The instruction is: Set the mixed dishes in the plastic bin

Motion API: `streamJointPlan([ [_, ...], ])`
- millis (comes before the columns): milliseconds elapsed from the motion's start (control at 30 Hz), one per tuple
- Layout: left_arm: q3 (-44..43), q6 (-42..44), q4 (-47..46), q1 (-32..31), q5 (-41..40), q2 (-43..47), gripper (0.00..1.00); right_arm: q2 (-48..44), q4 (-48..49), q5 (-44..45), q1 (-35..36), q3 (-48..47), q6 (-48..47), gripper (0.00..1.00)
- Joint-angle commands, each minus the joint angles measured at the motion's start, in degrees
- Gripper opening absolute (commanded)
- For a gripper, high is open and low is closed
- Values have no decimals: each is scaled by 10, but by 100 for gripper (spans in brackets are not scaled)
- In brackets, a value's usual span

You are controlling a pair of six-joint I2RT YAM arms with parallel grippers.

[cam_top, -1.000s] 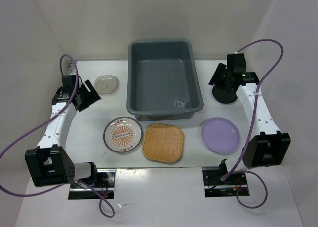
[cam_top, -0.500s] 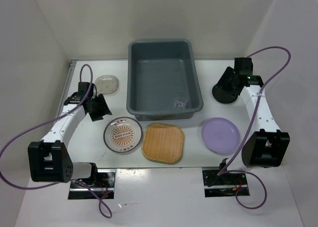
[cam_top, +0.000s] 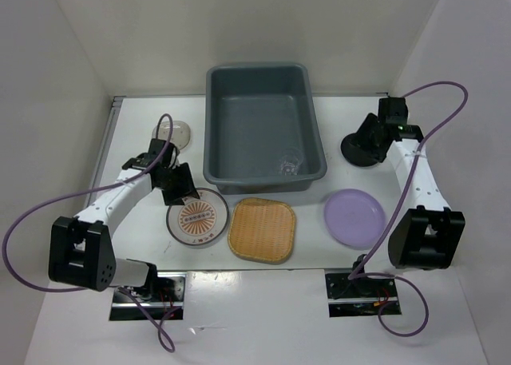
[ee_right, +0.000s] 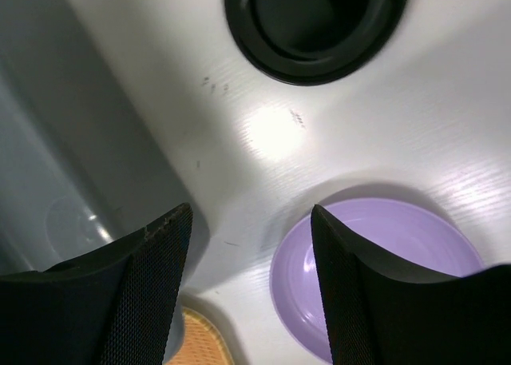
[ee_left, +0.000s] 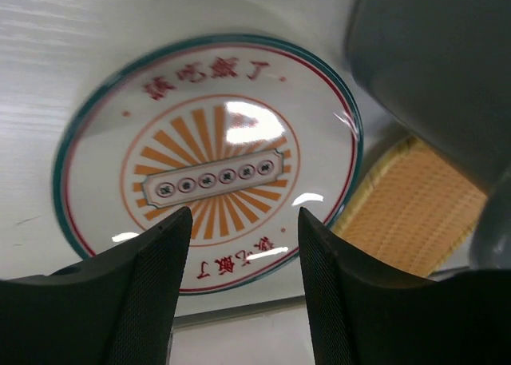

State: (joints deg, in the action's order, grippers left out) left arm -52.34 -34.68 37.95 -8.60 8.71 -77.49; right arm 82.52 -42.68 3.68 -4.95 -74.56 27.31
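The grey-blue plastic bin (cam_top: 263, 125) stands at the table's back centre with the clear glass cup (cam_top: 289, 164) inside its near right corner. The sunburst plate (cam_top: 198, 217), bamboo tray (cam_top: 262, 229) and lilac plate (cam_top: 354, 217) lie in a row in front of it. The beige dish (cam_top: 172, 132) lies left of the bin, partly hidden by my left arm. The black dish (cam_top: 359, 149) lies right of the bin. My left gripper (cam_top: 182, 188) is open and empty above the sunburst plate's (ee_left: 207, 157) far edge. My right gripper (cam_top: 370, 137) is open and empty over the black dish (ee_right: 315, 21).
White walls close in the table on the left, back and right. In the left wrist view the bin's corner (ee_left: 439, 61) and the bamboo tray (ee_left: 415, 205) lie right of the plate. In the right wrist view the lilac plate (ee_right: 375, 261) lies below the black dish.
My left arm has swung from beside the beige dish inward and nearer, to the sunburst plate. My right gripper has shifted slightly over the black dish.
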Motion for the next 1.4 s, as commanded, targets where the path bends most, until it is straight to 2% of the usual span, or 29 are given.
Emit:
streamJointPlan([
  [0, -7, 4, -2, -28, 45, 14, 63, -10, 19, 0, -31, 17, -2, 67],
  [133, -13, 4, -2, -35, 55, 20, 63, -22, 1, -31, -38, 35, 10, 66],
  [300, -27, 9, -2, -41, 61, 42, 63, -132, -42, -99, -38, 88, 15, 61],
  [433, -32, 9, -9, -74, 61, 42, 63, -171, -92, -134, 30, 125, 60, 56],
  [467, -32, 9, -16, -81, 61, 42, 63, -187, -85, -146, 73, 167, 77, 56],
  [633, -13, -7, -51, -124, 55, 37, 66, -270, -72, -163, 218, 240, 180, 56],
  [700, -7, -18, -72, -130, 31, 43, 67, -292, -56, -170, 276, 275, 225, 56],
  [800, -15, -23, -80, -130, -27, 49, 68, -307, -13, -201, 317, 337, 251, 56],
  [867, -31, -38, -66, -130, -49, 49, 69, -312, 18, -217, 332, 374, 258, 56],
  [967, -37, -54, -74, -130, -36, 57, 69, -333, 46, -217, 337, 414, 263, 56],
  [1200, -10, -73, -79, -130, -12, 74, 69, -412, 132, -257, 337, 539, 311, 56],
  [1367, 14, -87, -79, -130, -18, 96, 69, -418, 196, -275, 337, 601, 336, 56],
])
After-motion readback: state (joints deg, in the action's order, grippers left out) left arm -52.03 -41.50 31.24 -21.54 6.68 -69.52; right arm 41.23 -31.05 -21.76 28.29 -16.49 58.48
